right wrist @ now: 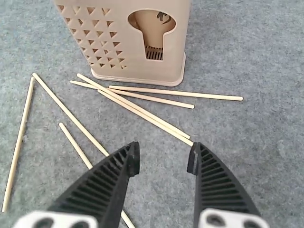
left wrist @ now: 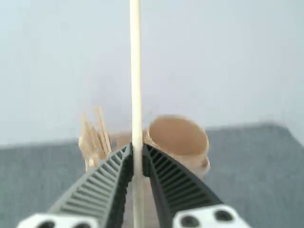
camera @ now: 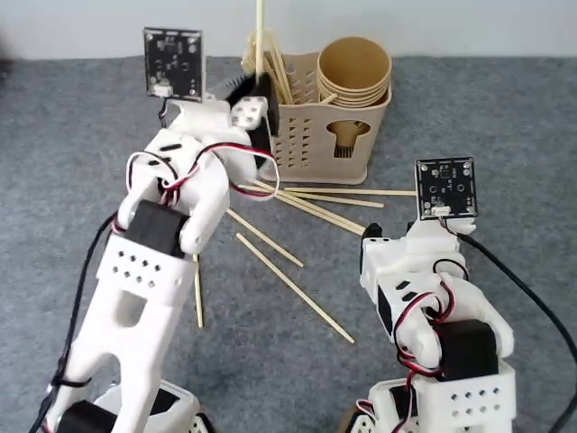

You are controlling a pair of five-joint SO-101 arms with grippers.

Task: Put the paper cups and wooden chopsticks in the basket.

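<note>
A single wooden chopstick (camera: 260,36) stands upright, pinched low on its shaft by the left gripper (left wrist: 137,153). The gripper's ribbed jaws are closed tight on it, so most of its length rises above them and only a short end hangs below. In the high view the chopstick is held at the 12 o'clock side of the table, right at the 9 o'clock edge of the beige basket (camera: 311,144). It is beside a bundle of chopsticks (camera: 281,70) already leaning inside. A stack of paper cups (camera: 354,72) sits in the basket's 3 o'clock half. Several loose chopsticks (camera: 293,281) lie flat on the grey mat (camera: 496,117), fanning from the basket's foot toward 6 o'clock across the centre. The right gripper (right wrist: 161,159) hangs low at about 4 o'clock from the centre, jaws moderately wide and holding nothing. The nearest stick ends lie just ahead of its tips, not between them. It cannot be told whether the held stick's lower end is inside the rim. If it is let go outside the wall, it would likely drop back onto the mat. Gripped so low, the tall stick may also pivot in the jaws or knock the bundle. On the mat, thin sticks lying touching could be pinched two at a time, or slip out of closing jaws.
</note>
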